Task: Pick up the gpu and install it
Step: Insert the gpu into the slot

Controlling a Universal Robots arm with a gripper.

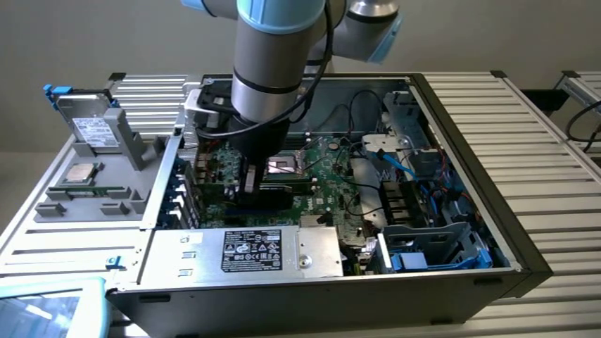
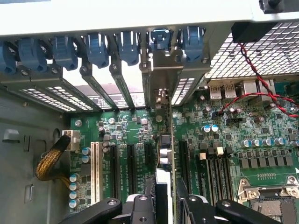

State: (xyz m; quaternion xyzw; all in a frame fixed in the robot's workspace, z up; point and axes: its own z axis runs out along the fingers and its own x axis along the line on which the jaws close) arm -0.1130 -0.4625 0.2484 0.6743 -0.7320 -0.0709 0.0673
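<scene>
Gripper (image 2: 164, 205) holds gpu (image 2: 164, 149) inside case (image 1: 281, 306) on slatted table (image 1: 535, 120).

Plain grey wall (image 1: 112, 35), ribbed aluminium tabletop (image 1: 530, 127), another bench (image 1: 584, 81) at exterior view's right

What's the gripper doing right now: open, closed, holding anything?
Gripper: closed on the gpu, held edge-on over the motherboard slots; whether the card is seated cannot be told.

Exterior high over case (image 1: 281, 310); wrist behind claw (image 2: 164, 183), close above shared motherboard (image 2: 196, 122).
</scene>
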